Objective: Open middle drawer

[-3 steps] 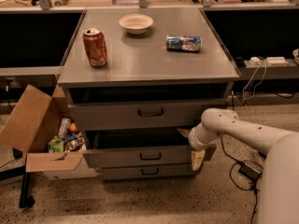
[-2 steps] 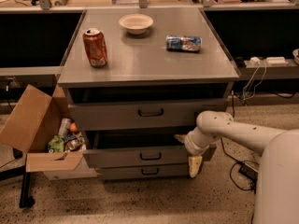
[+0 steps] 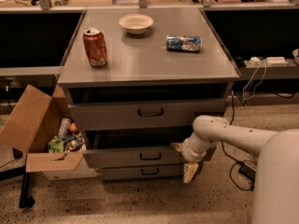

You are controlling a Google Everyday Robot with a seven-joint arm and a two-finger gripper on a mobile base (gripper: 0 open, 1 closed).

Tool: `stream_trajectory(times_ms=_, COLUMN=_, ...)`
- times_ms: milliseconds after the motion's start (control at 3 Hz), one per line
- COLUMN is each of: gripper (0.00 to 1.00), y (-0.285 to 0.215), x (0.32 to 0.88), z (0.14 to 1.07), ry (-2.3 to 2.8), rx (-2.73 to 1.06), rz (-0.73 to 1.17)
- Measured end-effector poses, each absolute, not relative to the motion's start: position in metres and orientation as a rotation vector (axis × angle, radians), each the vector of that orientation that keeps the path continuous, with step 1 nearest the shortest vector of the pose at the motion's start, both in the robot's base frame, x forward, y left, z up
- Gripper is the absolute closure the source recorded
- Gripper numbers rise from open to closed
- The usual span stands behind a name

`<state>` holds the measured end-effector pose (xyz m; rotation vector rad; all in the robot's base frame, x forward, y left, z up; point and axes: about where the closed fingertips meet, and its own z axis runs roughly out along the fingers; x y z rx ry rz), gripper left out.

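Observation:
The middle drawer [image 3: 140, 157] is the mid-height grey front with a small dark loop handle [image 3: 150, 156]. It sits below the tallest top drawer [image 3: 140, 113] and above the shortest bottom drawer [image 3: 140, 171]. It stands a little way out, with a dark gap above it. My gripper [image 3: 183, 159] is at the right end of the middle drawer's front, to the right of the handle. It is open: one finger [image 3: 177, 147] lies at the front's top edge, the other [image 3: 190, 172] hangs below it. It holds nothing.
On the cabinet top [image 3: 149, 64] stand a red can [image 3: 95, 47], a white bowl [image 3: 136, 23] and a blue can lying on its side [image 3: 183, 43]. An open cardboard box [image 3: 42, 134] of rubbish stands at the left of the drawers. Cables [image 3: 243, 167] lie on the floor at right.
My arm has swung left and down, bringing the gripper from beside the cabinet's right edge onto the right end of the middle drawer's front. The drawers have not visibly moved.

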<state>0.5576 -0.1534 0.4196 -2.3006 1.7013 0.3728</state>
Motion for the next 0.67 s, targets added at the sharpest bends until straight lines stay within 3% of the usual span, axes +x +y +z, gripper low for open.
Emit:
stream_trajectory(times_ms=333, gripper=0.41, y=-0.1514, x=0.5495, z=0.4225, ry=1.693, rx=-2.305, rz=0.397)
stream_trajectory(times_ms=667, gripper=0.72, y=-0.1527, x=0.5446, z=0.4315, ry=1.699, rx=-2.299, rz=0.396)
